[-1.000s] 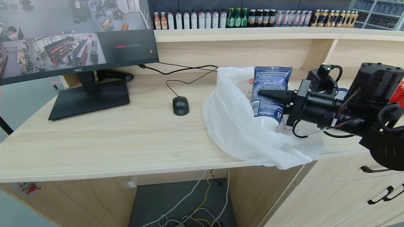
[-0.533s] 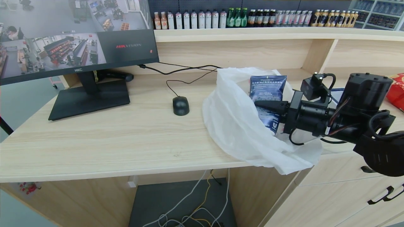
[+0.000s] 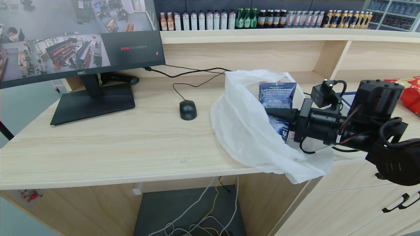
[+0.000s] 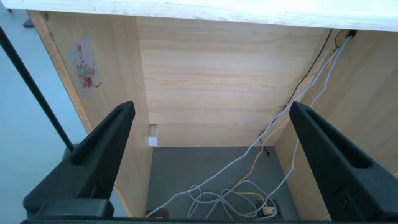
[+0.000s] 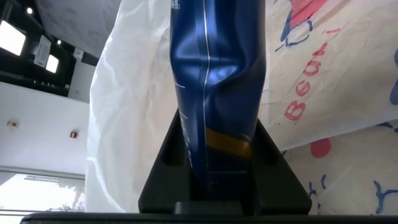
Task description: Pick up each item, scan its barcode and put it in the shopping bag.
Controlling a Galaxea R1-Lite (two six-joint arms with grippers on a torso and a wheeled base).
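Pouch: The blue pouch point(image 3: 277, 97) stood upright in the mouth of the bag. Its lower part was down inside and its top poked out.
Bag: The white bag point(image 3: 242, 131) lay open on the right end of the counter point(image 3: 131, 141). One corner hung over the front edge.
My right gripper: My right gripper point(image 3: 275, 113) was at the bag's mouth. Its jaws were clamped on the pouch, one on each side, and the pouch was dented where they squeezed it.
My left gripper: My left gripper point(image 4: 211, 140) was down low, facing the hollow under the counter. Its jaws were wide apart with nothing between them.
Mouse: A black mouse point(image 3: 188, 109) sat on the counter near the bag, on its left, not touching it.
Monitor: A monitor point(image 3: 78, 39) stood farther left, at the back.
Red pack: A red pack point(image 3: 411, 93) lay on the counter past my right arm.
Bottles: A row of bottles point(image 3: 262, 18) stood on the shelf behind.
Cables: Cables point(image 4: 236, 186) lay loose on the floor under the counter.
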